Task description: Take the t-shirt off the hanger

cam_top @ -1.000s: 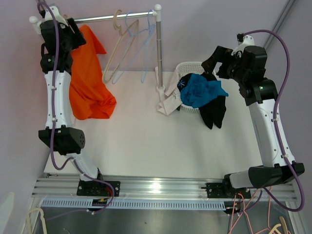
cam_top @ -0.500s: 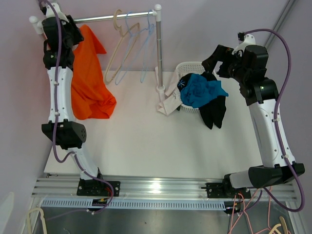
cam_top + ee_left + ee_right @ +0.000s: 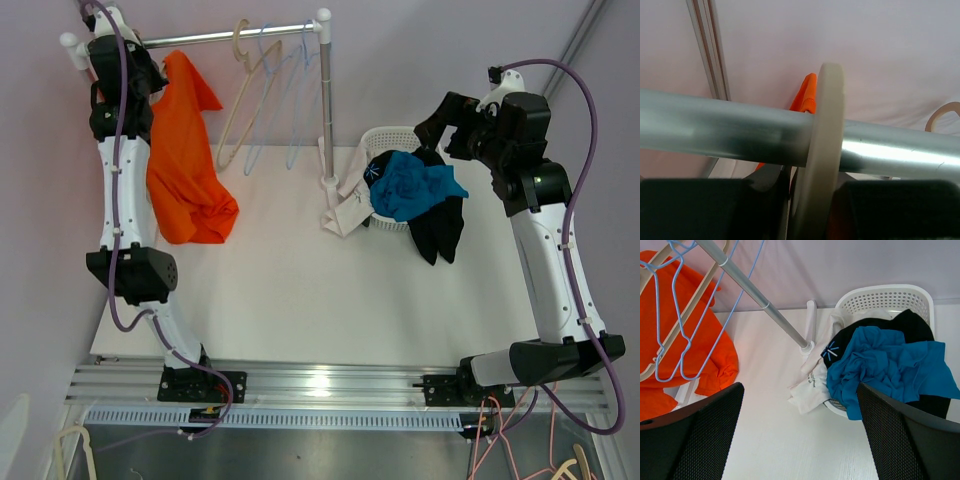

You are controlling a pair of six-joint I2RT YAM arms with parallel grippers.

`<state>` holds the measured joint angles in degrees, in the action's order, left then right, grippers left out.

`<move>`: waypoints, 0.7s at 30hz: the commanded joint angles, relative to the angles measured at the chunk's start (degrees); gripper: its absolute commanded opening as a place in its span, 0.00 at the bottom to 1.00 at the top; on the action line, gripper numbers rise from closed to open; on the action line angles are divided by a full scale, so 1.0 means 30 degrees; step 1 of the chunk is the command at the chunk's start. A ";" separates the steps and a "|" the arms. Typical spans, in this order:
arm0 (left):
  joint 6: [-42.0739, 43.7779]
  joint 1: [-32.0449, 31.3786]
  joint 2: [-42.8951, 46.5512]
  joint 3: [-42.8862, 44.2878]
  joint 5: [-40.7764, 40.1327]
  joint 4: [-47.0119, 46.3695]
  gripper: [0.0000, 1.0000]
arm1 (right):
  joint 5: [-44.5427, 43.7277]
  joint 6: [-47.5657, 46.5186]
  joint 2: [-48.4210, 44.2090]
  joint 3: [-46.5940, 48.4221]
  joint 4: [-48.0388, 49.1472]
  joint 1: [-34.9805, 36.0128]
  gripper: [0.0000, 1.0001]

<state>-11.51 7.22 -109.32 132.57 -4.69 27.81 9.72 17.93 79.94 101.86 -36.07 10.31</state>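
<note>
- The left fingers (image 3: 700, 210) have been narrowing over the past second and now sit on either side of the beige hanger hook (image 3: 822, 150) where it rides the rail (image 3: 715, 130). I cannot tell whether they actually pinch it.
- That looks like the opening grab, to steady or lift the hanger.
- The orange t-shirt (image 3: 180, 160) still hangs below the hook, its lower end bunched at the desk (image 3: 300, 290) edge.
- The right fingers (image 3: 690, 440) stay spread wide and empty near the laundry basket (image 3: 890, 295).

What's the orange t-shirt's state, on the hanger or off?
On. The orange t-shirt hangs from the rail, hem bunched on the table; the cream hanger hook sits over the rail with orange fabric behind.
</note>
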 commanded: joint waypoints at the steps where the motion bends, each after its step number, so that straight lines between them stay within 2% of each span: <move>1: 0.0028 0.0141 -0.0182 0.0751 -0.0254 0.0074 0.22 | 0.0013 -0.0236 -0.0427 0.0557 0.0540 -0.0066 0.99; 5: -0.0090 0.0141 -0.0095 0.0400 -0.0283 0.0075 0.25 | 0.0101 -0.0148 -0.0426 0.0557 0.0628 -0.0066 1.00; 18: 0.0028 -0.0152 0.0609 -0.1241 -0.0956 -0.0276 0.22 | 0.0365 -0.0001 -0.0485 -0.0467 0.1185 -0.0066 1.00; 20: 0.0056 -0.0240 0.0726 -0.1593 -0.1103 -0.0481 0.04 | 0.0365 -0.0001 -0.0544 -0.0556 0.1272 -0.0095 0.99; 21: 0.0144 -0.0298 0.0871 -0.1883 -0.1132 -0.0598 0.01 | 0.0336 -0.0001 -0.0544 -0.0614 0.1273 -0.0095 1.00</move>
<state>-11.16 6.79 -109.06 128.88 -6.35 25.61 9.98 17.98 79.92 100.38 -34.48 10.26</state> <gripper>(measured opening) 0.052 0.993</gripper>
